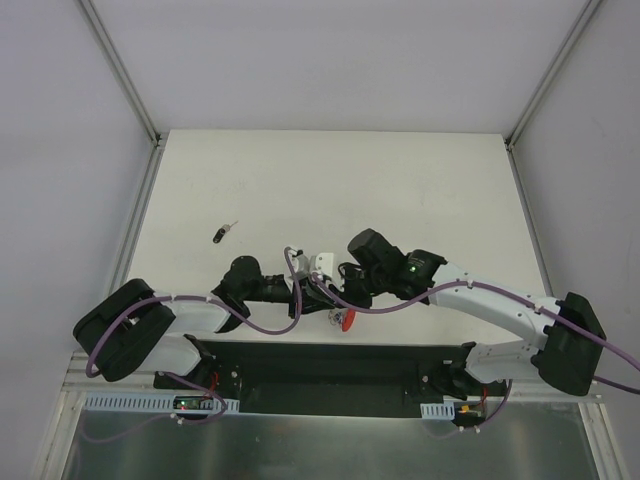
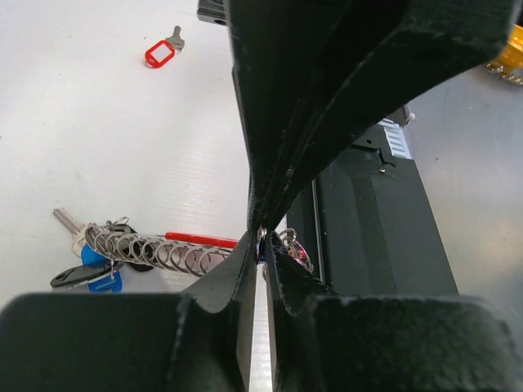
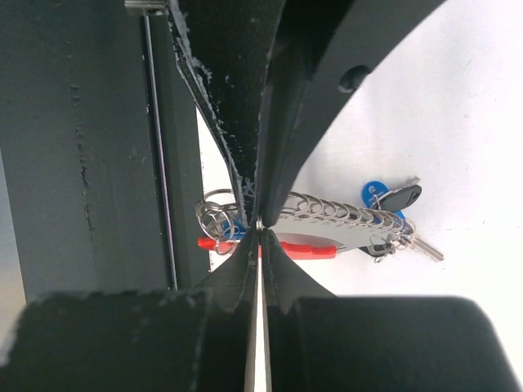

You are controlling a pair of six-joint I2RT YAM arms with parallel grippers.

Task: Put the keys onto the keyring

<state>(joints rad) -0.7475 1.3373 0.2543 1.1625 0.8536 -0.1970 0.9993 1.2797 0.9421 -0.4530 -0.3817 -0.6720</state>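
Wht table (image 1: 400, 190), grey walls (image 1: 330, 60)

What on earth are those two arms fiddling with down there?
Two robot arms meet near the front edge of the table. The left gripper and the right gripper are each pinched shut on the keyring, whose chain is held above the table. A blue key and a black key sit at the chain's far end, seemingly attached. A red-tagged key lies apart, not yet on the ring.
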